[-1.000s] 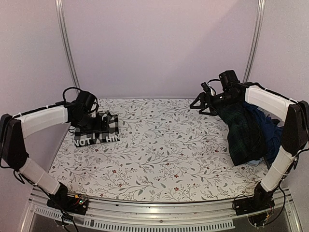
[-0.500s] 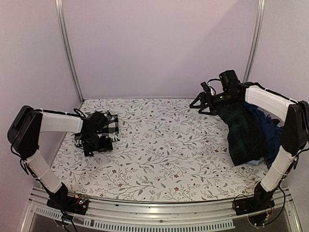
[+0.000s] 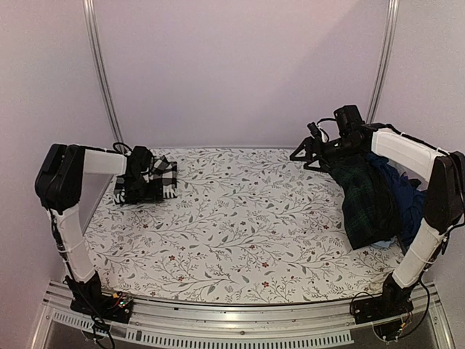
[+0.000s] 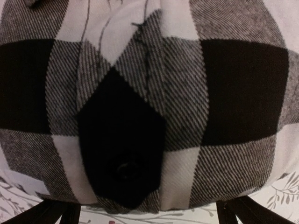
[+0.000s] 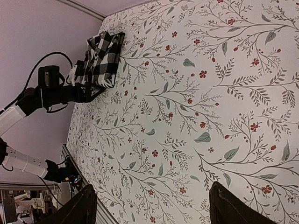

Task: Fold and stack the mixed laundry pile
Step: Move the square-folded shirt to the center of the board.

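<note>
Overhead, left-wrist and right-wrist views of the two-arm rig. At far left, the left arm bends sharply at its elbow and reaches toward the back-left corner of the floral table covering. There the left gripper sits low beside the black-and-white checked shirt. The shirt lies as a compact folded bundle on the covering, near the left edge and close to the back wall. In the left-wrist view it fills almost the whole field, with a pointed black flap bearing a button facing the camera. The left fingers appear only as dark bars at the lower corners, spread wide, with the bundle's near edge spanning the space between them. They are released; whether they touch the cloth cannot be judged. At right, the right gripper hangs above the back-right part of the covering, its fingers parted and grasping nothing, with only the print showing below them. The right arm passes over the laundry pile, which is heaped at the right edge. It shows a dark green-navy plaid garment on the side toward the centre, a blue piece to its right, and a light blue piece at the near edge.
</note>
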